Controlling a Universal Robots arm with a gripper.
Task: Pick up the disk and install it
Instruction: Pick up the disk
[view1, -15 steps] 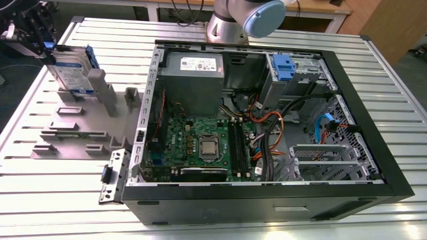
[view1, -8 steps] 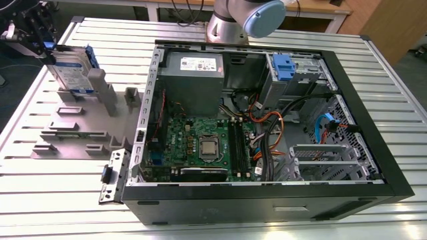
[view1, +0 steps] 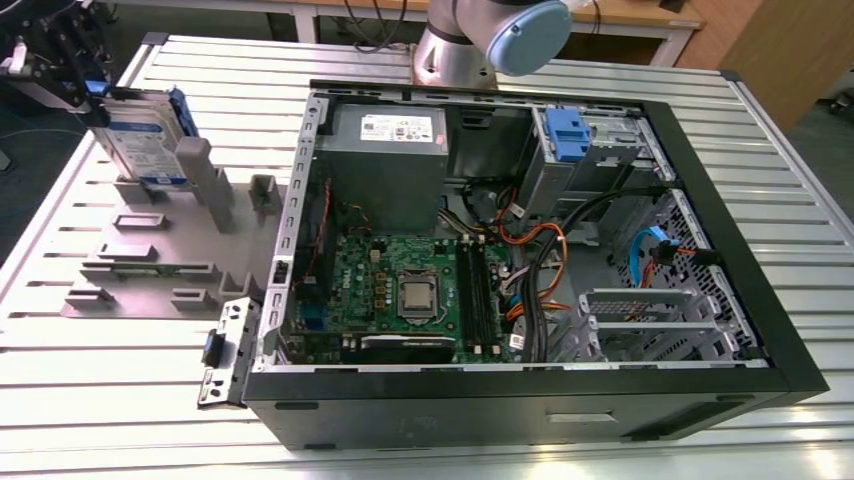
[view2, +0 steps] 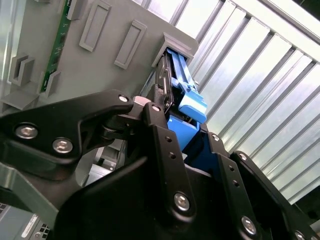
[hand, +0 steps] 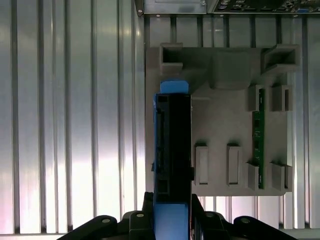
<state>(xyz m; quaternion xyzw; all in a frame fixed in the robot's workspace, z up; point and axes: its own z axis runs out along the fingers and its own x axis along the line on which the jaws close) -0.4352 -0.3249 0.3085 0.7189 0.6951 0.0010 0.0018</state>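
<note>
Slatted metal table (view1: 747, 130) runs out of frame at the bottom in the exterior view. Open black PC case (view1: 534, 400) sits on the exterior view's right; the cables inside hide much of the bays. Arm (view1: 467, 40) is cropped by the top edge, so just a grey section + blue cap show. Grey fixture plate (view1: 200, 240) lies just beside the case, on the exterior view's left, w/ a green board strip (hand: 257, 140) held in one of its slots.

The disk (view1: 140, 140) stands on end at the plate's far corner, leaning a little, lower end at a grey holder; can't tell if it's seated in the holder or just clear of it. Silver face w/ white-and-blue label, blue rails down the sides. In both wrist views it's edge-on (hand: 172, 140): dark edge, blue rail, blue tab at the holder end, label hidden.

Gripper (view2: 182, 125) is at the disk's upper end, black fingers (view2: 165, 150) closed against the blue rails either side, gripping the disk; in the exterior view the frame corner crops most of it
</note>
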